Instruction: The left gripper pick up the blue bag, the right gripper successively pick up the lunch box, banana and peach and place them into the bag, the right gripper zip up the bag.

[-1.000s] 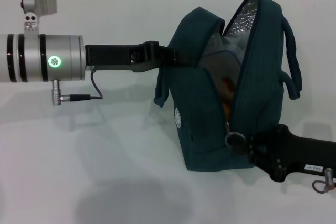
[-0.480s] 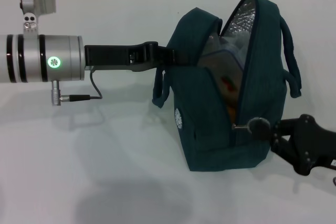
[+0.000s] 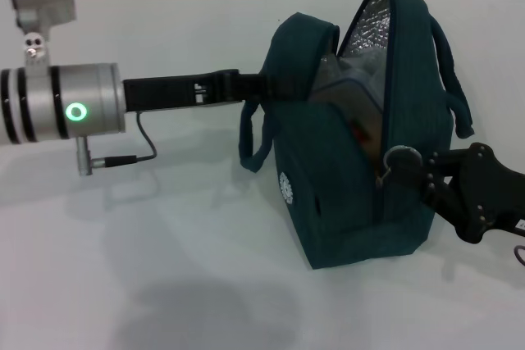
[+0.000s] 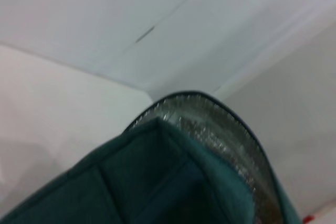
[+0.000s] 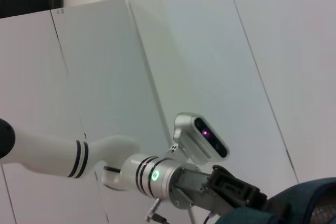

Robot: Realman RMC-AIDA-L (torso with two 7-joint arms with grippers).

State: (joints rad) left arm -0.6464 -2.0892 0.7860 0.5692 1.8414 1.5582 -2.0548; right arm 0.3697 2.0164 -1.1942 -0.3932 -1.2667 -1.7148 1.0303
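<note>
The blue bag (image 3: 344,194) stands upright on the white table, its front opening gaping at the top and showing silver lining (image 3: 369,34). My left gripper (image 3: 261,86) reaches in from the left, shut on the bag's near top rim. At the bag's right side my right gripper (image 3: 422,171) is shut on the ring zip pull (image 3: 401,158), about halfway up the zip. The clear lunch box (image 3: 349,90) shows inside the opening. Below it an orange-red patch (image 3: 362,130) shows, possibly the banana. The peach is hidden. The left wrist view shows only the bag's rim (image 4: 157,182).
The white table (image 3: 164,268) spreads around the bag. A loose handle (image 3: 253,141) hangs off the bag's left side and another (image 3: 455,79) off its right. The right wrist view looks across at the left arm (image 5: 157,174) and a corner of the bag (image 5: 310,203).
My right gripper has drawn the zip pull up the bag's front from near the base to about mid-height. The bag's base has shifted slightly right, and the left arm has moved a little left and down.
</note>
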